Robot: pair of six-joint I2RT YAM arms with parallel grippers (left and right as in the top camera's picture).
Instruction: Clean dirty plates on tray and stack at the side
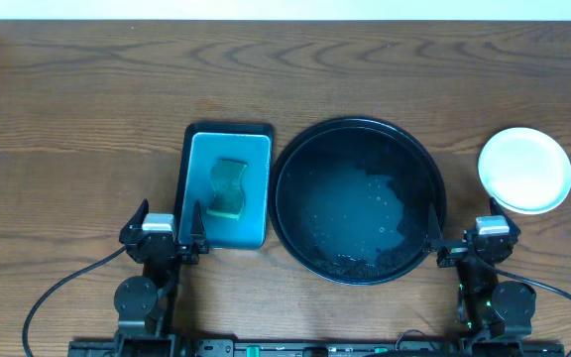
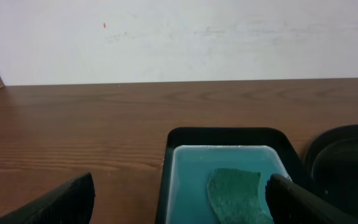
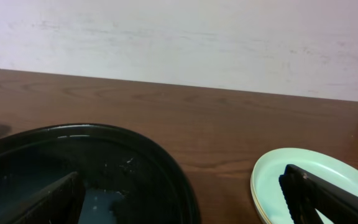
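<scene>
The round black tray (image 1: 345,188) lies mid-table with nothing on it but wet streaks and specks; the right wrist view shows its rim (image 3: 160,155). The plates (image 1: 524,170) are stacked to the right of the tray, a pale mint one on top (image 3: 272,180) with a yellowish edge showing beneath it. My left gripper (image 1: 167,222) stands open at the near edge, its fingers either side of the teal tray's near left corner (image 2: 179,202). At the near right, my right gripper (image 1: 464,220) also stands open and empty (image 3: 182,199), one finger over the tray, the other over the plates.
A rectangular dark-rimmed teal tray (image 1: 198,169) sits left of the black tray. It holds a green sponge (image 1: 229,188), which the left wrist view shows close ahead (image 2: 235,193). A white wall (image 2: 179,37) bounds the table's far edge.
</scene>
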